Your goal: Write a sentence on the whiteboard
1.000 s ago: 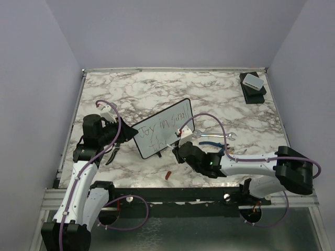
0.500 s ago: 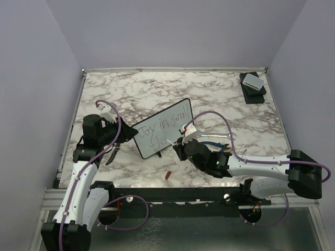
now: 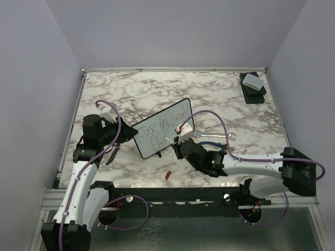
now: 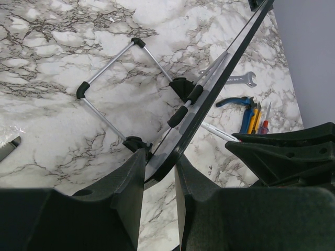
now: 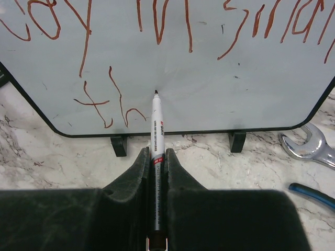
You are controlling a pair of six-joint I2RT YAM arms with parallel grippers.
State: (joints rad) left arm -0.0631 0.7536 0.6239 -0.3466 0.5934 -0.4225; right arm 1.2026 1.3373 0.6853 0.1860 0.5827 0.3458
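The whiteboard (image 5: pixel 251 89), white with a thin black frame and rounded corners, is propped near upright on two black feet on the marble tabletop (image 3: pixel 157 89). The sentence (image 3: pixel 163 124) is found unfinished: "Joy in small" is written in reddish-brown above "th".

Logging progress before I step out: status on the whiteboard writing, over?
Left pincer shut on whiteboard edge. Right pincer shut on marker, tip at board. Sentence reads "Joy in small", then "th". Wrench beside board, not blocking.
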